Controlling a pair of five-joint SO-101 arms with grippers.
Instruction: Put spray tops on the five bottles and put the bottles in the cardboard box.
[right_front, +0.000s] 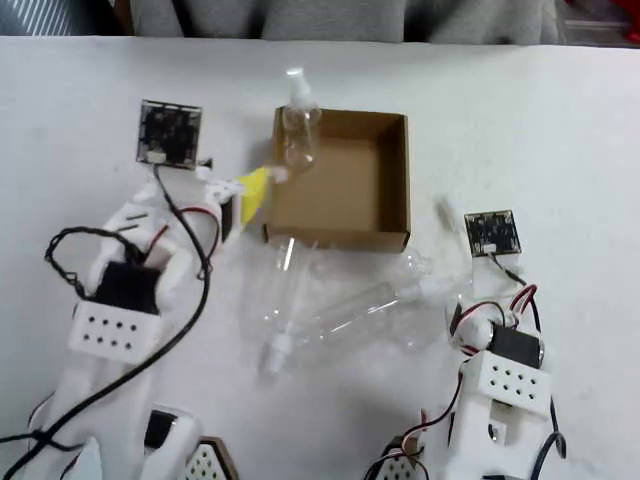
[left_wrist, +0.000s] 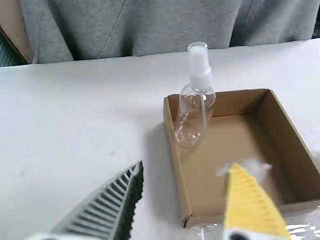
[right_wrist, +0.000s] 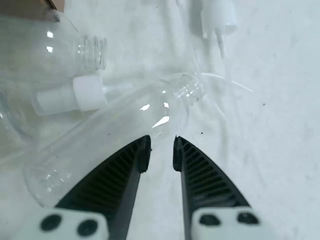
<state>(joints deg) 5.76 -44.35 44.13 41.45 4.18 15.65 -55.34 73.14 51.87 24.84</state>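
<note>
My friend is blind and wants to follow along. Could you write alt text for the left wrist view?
A clear bottle with a white spray top stands in one corner of an open cardboard box on a white table. In the foreground the left gripper is open, with one grey finger and one yellow.

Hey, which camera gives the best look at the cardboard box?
High view: whole box, from above. Left wrist view: its near part sits behind the end effector. Right wrist view: perhaps one brown corner.
</note>
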